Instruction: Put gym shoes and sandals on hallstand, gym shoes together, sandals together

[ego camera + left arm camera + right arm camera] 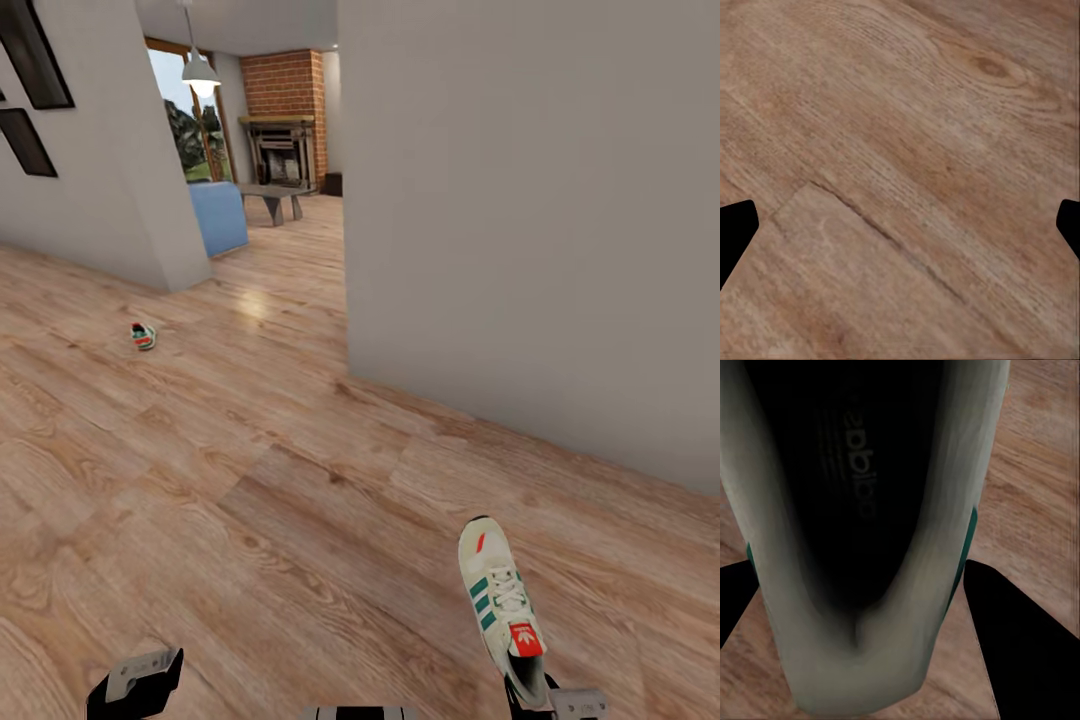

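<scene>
A white gym shoe [500, 600] with green stripes and a red tongue label hangs over the corridor floor [260, 480] at the bottom right. My right gripper [537, 702] is shut on its heel end. In the right wrist view the shoe's dark inside [855, 495] sits between the black fingers [1020, 645]. The second gym shoe [143, 337] lies far off on the planks at the left, heel toward me. My left gripper [135, 688] is low at the bottom left, open, with bare wood between its fingertips [735, 232]. The sandals and the hallstand are out of view.
A grey wall [530, 220] runs along the right, its corner [346, 360] jutting toward the middle. Another grey wall [100, 150] stands at the left. Beyond the opening are a blue sofa [220, 215], a low table [272, 197] and a brick fireplace [285, 120].
</scene>
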